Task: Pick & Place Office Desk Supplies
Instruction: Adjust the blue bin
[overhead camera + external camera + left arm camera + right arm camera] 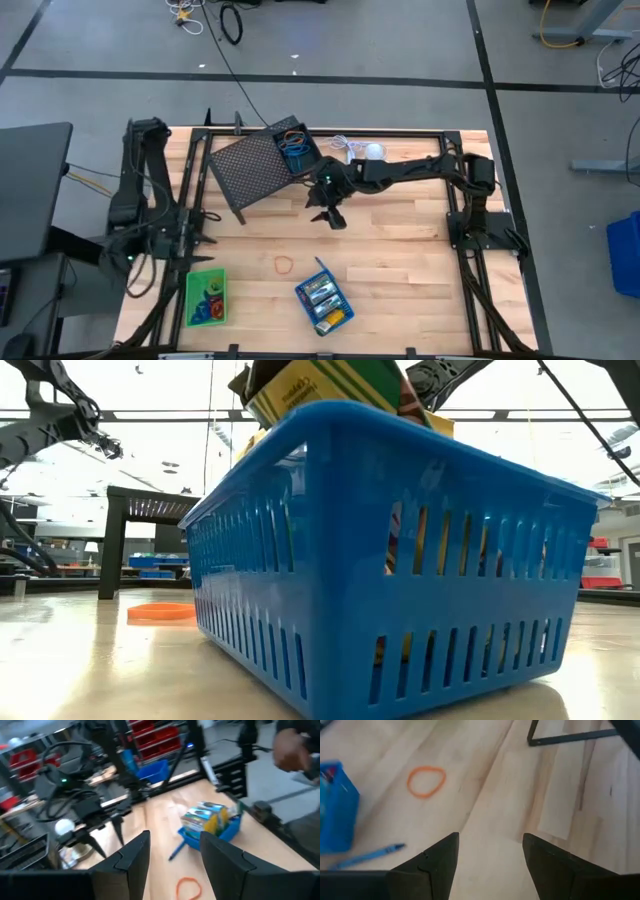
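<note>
Pale wooden planks make up the table (400,250), framed by a black rail, with grey floor and cables beyond. From above, my right gripper (328,213) hangs over the middle of the table beside the large black mesh rack (252,167), fingers spread and empty. My left gripper (205,233) waits near the left edge, just above the green tray (190,298) holding coloured loops. The orange loop (284,265) lies flat on bare wood between that tray and the blue tray (341,320), which carries crayon boxes (321,297); a blue crayon (322,264) lies just beside it.

At table height, the blue tray (400,560) fills the frame, a crayon box (320,385) poking above its rim, the orange loop (161,611) flat behind it.

Past my left fingers (132,857), parted and holding nothing, I see the orange loop (187,886), the blue tray (231,829) and the other arm.

Between my right fingers (442,855), apart and empty, is bare wood; the orange loop (425,781) and blue crayon (370,855) lie ahead.
</note>
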Robot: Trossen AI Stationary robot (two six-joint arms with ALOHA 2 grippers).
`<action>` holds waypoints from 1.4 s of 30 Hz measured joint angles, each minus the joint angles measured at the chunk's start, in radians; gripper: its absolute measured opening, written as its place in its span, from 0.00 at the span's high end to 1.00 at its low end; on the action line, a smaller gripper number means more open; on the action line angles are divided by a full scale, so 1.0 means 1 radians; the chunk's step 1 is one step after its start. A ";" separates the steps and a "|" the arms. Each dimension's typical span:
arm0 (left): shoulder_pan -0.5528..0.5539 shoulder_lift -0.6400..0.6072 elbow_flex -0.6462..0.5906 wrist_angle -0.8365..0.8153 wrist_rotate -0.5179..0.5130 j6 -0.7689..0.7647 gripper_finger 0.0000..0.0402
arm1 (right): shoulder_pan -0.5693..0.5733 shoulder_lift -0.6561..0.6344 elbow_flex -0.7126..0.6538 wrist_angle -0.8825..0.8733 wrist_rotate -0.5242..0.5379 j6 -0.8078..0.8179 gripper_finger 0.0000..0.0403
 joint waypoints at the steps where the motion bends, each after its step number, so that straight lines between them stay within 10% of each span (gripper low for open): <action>1: -0.021 -0.010 0.000 -0.021 0.000 -0.009 0.56 | 0.000 -0.004 0.004 -0.004 -0.009 0.026 0.43; 8: -0.067 -0.039 0.000 -0.100 -0.007 -0.080 0.56 | 0.054 -0.011 0.010 -0.235 -0.076 0.165 0.48; 19: 0.072 -0.002 0.000 -0.103 -0.120 -0.183 0.56 | 0.270 -0.012 0.001 -0.431 0.247 0.064 0.49; 30: 0.467 0.264 0.001 0.369 0.264 0.137 0.57 | 0.326 -0.012 -0.144 -0.249 0.444 0.120 0.49; 42: 0.491 0.345 0.001 0.501 0.250 0.210 0.57 | 0.611 -0.097 -0.144 -0.332 0.465 0.347 0.61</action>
